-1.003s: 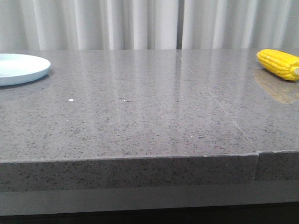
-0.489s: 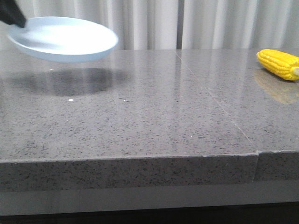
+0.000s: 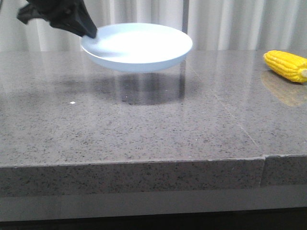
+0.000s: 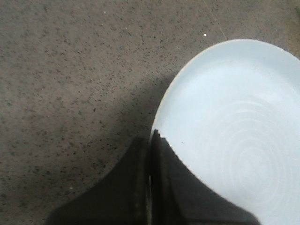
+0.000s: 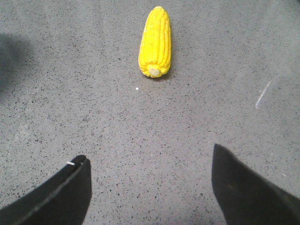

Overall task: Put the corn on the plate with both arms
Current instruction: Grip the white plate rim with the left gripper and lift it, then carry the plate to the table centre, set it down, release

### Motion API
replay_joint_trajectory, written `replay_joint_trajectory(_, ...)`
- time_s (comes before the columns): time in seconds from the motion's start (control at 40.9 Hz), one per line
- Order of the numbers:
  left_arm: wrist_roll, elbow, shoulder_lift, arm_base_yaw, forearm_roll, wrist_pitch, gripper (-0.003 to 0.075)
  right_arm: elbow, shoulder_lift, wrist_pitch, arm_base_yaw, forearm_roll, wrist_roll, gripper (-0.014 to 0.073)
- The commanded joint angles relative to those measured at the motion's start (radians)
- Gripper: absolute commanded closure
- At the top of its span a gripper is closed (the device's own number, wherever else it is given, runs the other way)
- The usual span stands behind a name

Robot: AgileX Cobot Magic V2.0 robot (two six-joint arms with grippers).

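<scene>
My left gripper [image 3: 90, 32] is shut on the rim of the pale blue-white plate [image 3: 139, 47] and holds it in the air above the middle of the grey table, casting a shadow below. In the left wrist view the shut gripper [image 4: 153, 136] pinches the plate [image 4: 234, 126] at its edge. The yellow corn [image 3: 287, 66] lies on the table at the far right. In the right wrist view the corn [image 5: 155, 41] lies ahead of my right gripper [image 5: 150, 161], which is open, empty and well short of it.
The grey speckled table [image 3: 144, 129] has a seam line running back from a notch in its front edge [image 3: 265, 156]. White curtains hang behind the table. The right arm does not show in the front view.
The plate has been lifted from the table's far left and carried rightward by my left gripper, now above the table's middle. The corn has not moved.
</scene>
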Motion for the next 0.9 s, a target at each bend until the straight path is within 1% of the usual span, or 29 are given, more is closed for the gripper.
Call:
replay_joint_trajectory(0.0,-0.002,-0.031,-0.007,-0.021,-0.055,-0.061,0.074,-0.03,0.011,-0.065,-0.005,-0.017,-0.006,0.0032)
replay_joint_trajectory(0.367,-0.002,-0.031,0.079,-0.032,-0.064,-0.057,0.0739,-0.03,0.011,-0.065,-0.005,-0.017,-0.006,0.0032)
replay_joint_trajectory(0.44,-0.002,-0.031,0.083,-0.032,-0.064,-0.053,0.0721,-0.03,0.011,-0.065,-0.005,-0.017,-0.006,0.0032)
replay_joint_trajectory(0.465,-0.002,-0.031,0.083,-0.032,-0.064,-0.05,0.0704,-0.03,0.011,-0.065,-0.005,-0.017,-0.006,0.0032)
replay_joint_trajectory(0.538,-0.002,-0.031,0.083,-0.032,-0.064,-0.038,0.0611,-0.03,0.011,-0.065,-0.005,-0.017,-0.006,0.0032)
replay_joint_trajectory(0.611,-0.002,-0.031,0.083,-0.029,-0.062,-0.034,0.0465,-0.03,0.011,-0.065,-0.005,-0.017,-0.006,0.0032)
replay_joint_trajectory(0.685,-0.002,-0.031,0.076,-0.027,-0.06,-0.034,0.0348,-0.03,0.011,-0.065,-0.005,-0.017,-0.006,0.0032)
replay_joint_trajectory(0.709,-0.002,-0.031,0.07,-0.025,-0.06,-0.034,0.0321,-0.03,0.011,-0.065,-0.005,-0.017,-0.006,0.0032)
replay_joint_trajectory(0.782,-0.002,-0.031,0.041,-0.025,-0.059,-0.036,0.0265,-0.03,0.011,-0.065,-0.005,-0.017,-0.006,0.0032)
replay_joint_trajectory(0.88,0.009,-0.031,-0.018,-0.03,-0.038,-0.034,0.0258,-0.03,0.011,-0.065,-0.005,-0.017,-0.006,0.0032)
